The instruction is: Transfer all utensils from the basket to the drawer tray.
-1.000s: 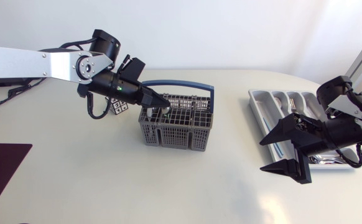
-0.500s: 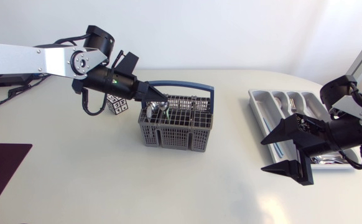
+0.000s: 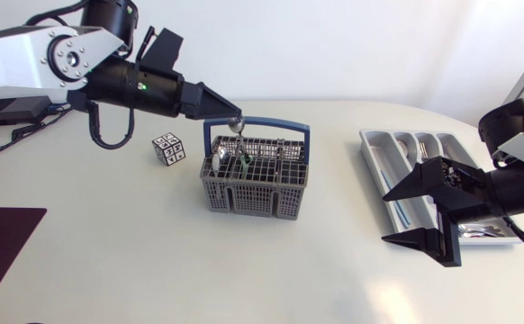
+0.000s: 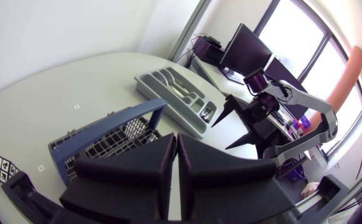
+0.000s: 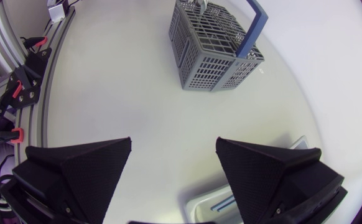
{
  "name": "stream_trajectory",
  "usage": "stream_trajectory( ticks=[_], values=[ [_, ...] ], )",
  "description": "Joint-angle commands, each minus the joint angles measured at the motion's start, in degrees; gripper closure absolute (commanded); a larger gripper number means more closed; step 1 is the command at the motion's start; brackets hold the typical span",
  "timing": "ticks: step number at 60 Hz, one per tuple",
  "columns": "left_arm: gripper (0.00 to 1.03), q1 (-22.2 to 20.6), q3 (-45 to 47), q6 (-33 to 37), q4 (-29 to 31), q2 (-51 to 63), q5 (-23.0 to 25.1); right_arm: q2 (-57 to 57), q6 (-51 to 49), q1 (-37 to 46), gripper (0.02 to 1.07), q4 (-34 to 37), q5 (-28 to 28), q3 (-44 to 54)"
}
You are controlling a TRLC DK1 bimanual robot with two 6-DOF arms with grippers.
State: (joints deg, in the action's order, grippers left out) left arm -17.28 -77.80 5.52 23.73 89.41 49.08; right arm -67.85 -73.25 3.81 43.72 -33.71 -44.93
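One utensil (image 3: 239, 129) hung from the left gripper (image 3: 234, 118), whose fingers were pinched together on its top end, apparently to draw it straight up out of the basket (image 3: 284, 193) directly beneath. Well to the right of those fingers, the right gripper (image 3: 385, 219) stood spread wide and empty beside the drawer tray (image 3: 379, 144), likely keeping clear.

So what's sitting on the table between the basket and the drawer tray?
Nothing: in the head view the table is bare between the basket and the drawer tray.
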Motion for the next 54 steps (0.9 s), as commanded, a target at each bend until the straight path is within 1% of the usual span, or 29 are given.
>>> stream_trajectory(
  ticks=[1, 9, 10, 16, 21, 28, 31, 32, 35, 41, 46, 47, 49, 54],
  values=[
    [1.00, -1.6, 1.6, -0.9, 0.2, -5.6, 0.9, 2.0, 3.4, -1.7, 0.09, 1.1, -0.6, -0.6],
    [1.00, -4.7, 4.4, 2.8, 0.2, -10.1, 0.8, 6.9, 10.6, -6.1, 0.09, -0.7, -1.4, -1.0],
    [1.00, -5.7, 5.3, 5.0, 0.4, -10.7, 0.8, 7.6, 11.9, -6.8, 0.09, -1.4, -1.5, -0.9],
    [1.00, -7.7, 7.5, 9.4, 0.6, -11.7, 0.7, 10.2, 18.3, -11.2, 0.09, -4.4, -1.4, -0.4],
    [1.00, -8.6, 8.1, 11.1, 0.7, -11.9, 0.7, 11.9, 23.9, -15.5, 0.10, -8.6, -1.0, 0.5],
    [1.00, -11.6, 8.8, 15.9, 2.2, -12.1, 0.8, 12.7, 29.8, -20.6, 0.14, -14.6, 0.1, 1.5],
    [1.00, -12.5, 8.9, 16.4, 2.2, -12.1, 0.7, 12.7, 31.1, -22.0, 0.15, -16.0, 0.2, 1.7],
    [1.00, -13.0, 8.9, 16.9, 2.3, -12.1, 0.8, 12.7, 32.1, -23.5, 0.18, -17.4, 0.7, 2.0],
    [1.00, -14.3, 9.1, 17.5, 2.6, -12.2, 0.8, 12.6, 34.3, -26.0, 0.20, -20.5, 2.0, 2.6],
    [1.00, -16.2, 8.8, 18.7, 3.5, -12.1, 0.8, 11.5, 35.5, -29.1, 0.30, -24.4, 2.6, 3.3],
    [1.00, -17.7, 8.4, 19.5, 4.4, -11.8, 0.8, 9.6, 35.9, -31.2, 0.43, -27.3, 2.6, 3.6],
    [1.00, -17.8, 8.3, 19.7, 4.5, -11.8, 0.8, 9.5, 35.9, -31.4, 0.44, -27.5, 2.7, 3.6],
    [1.00, -18.4, 8.3, 20.5, 4.8, -11.8, 0.8, 9.0, 35.9, -32.4, 0.50, -28.7, 2.7, 3.9],
    [1.00, -19.0, 8.1, 21.8, 4.9, -11.7, 0.7, 8.4, 35.6, -34.1, 0.59, -29.6, 2.9, 4.0]
  ],
)
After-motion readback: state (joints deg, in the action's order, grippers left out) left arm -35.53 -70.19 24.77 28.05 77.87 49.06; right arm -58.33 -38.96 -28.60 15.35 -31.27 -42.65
